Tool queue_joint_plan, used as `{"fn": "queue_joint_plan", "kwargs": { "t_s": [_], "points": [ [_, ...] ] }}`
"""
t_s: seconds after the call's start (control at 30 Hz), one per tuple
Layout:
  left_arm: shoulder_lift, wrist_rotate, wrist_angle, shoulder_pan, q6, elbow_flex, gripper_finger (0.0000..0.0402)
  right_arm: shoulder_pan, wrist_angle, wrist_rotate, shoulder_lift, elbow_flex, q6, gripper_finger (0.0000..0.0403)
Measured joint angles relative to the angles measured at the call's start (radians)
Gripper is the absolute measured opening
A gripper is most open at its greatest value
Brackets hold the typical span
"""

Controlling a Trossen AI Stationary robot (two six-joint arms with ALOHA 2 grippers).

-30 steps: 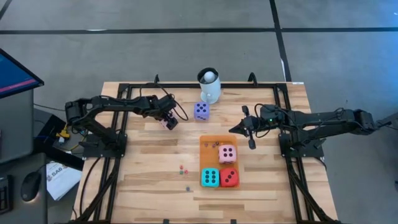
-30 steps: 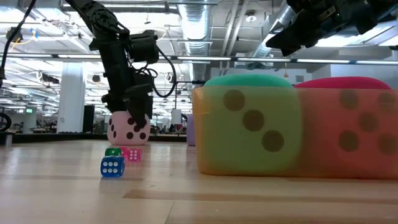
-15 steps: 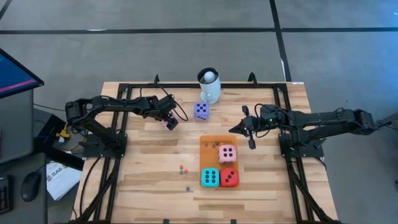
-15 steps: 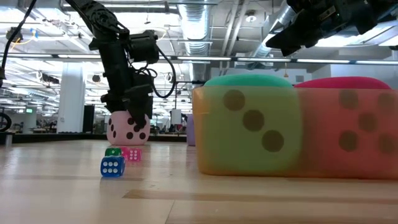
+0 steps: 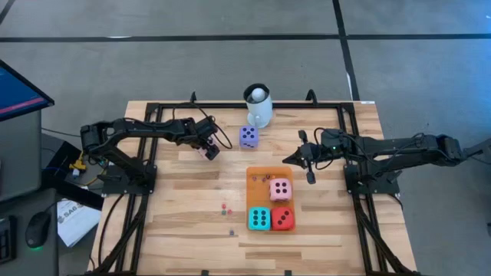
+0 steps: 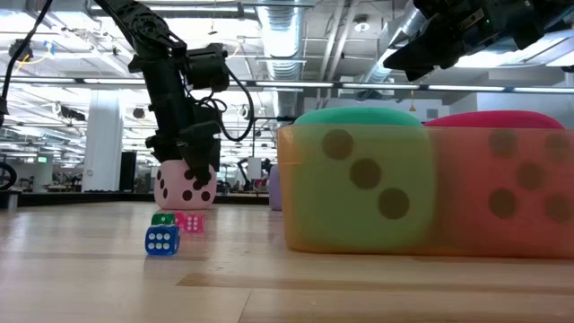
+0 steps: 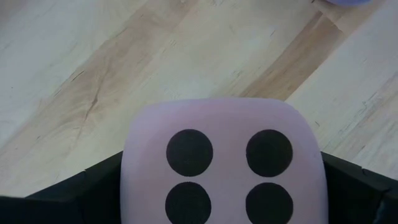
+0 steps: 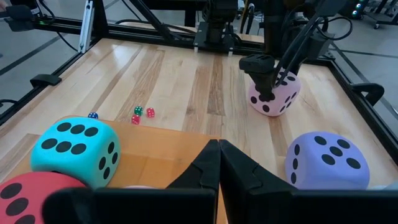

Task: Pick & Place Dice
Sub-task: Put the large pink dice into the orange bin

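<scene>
Although the wooden table (image 5: 184,222) is wide, the work stays near its middle, where an orange see-through bin holds three big dice: a pink one (image 5: 280,188), a teal one (image 5: 258,218) and a red one (image 5: 282,218). A purple die (image 5: 248,136) sits on bare wood near the white mug (image 5: 258,107). One more pink die (image 8: 274,94) rests on the table left of the purple one, and the left gripper (image 8: 266,79) comes down on it from above, its fingers closed on two opposite sides. The die seems soft and light, I think like foam, so a gentle squeeze on flat opposite faces near the middle should hold it; a grip on a rounded corner could slip. The right gripper (image 5: 301,159) hangs over the table just beside the bin, with its fingers pressed together and holding nothing. Several tiny dice (image 6: 162,240) lie on the wood left of the bin; they look hard and too small for an easy grip.
</scene>
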Motion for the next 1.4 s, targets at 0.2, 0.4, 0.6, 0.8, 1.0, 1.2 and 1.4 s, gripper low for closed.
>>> {"fn": "queue_joint_plan", "kwargs": {
  "t_s": [0.2,0.4,0.6,0.8,1.0,1.2,1.4],
  "points": [
    [0.0,-0.001,0.014,0.0,0.021,0.0,0.0393,0.0,0.0,0.0,0.0,0.0,0.0,0.0],
    [0.0,-0.033,0.044,0.0,0.025,0.0,0.039,0.0,0.0,0.0,0.0,0.0,0.0,0.0],
    [0.0,-0.039,0.055,-0.025,0.03,0.0,0.0377,0.0,0.0,0.0,0.0,0.0,0.0,0.0],
    [-0.003,-0.039,0.158,-0.11,0.033,0.0,0.0381,0.0,0.0,0.0,0.0,0.0,0.0,0.0],
    [-0.072,-0.05,0.212,-0.199,0.027,0.003,0.0377,0.0,0.0,0.0,0.0,0.0,0.0,0.0],
    [-0.184,-0.055,0.433,-0.297,0.045,0.004,0.0377,-0.006,0.002,-0.002,0.0,-0.001,0.0,0.0],
    [-0.208,-0.052,0.662,-0.419,0.131,0.004,0.0377,-0.006,0.003,-0.001,0.0,-0.001,0.0,0.0]
  ]
}}
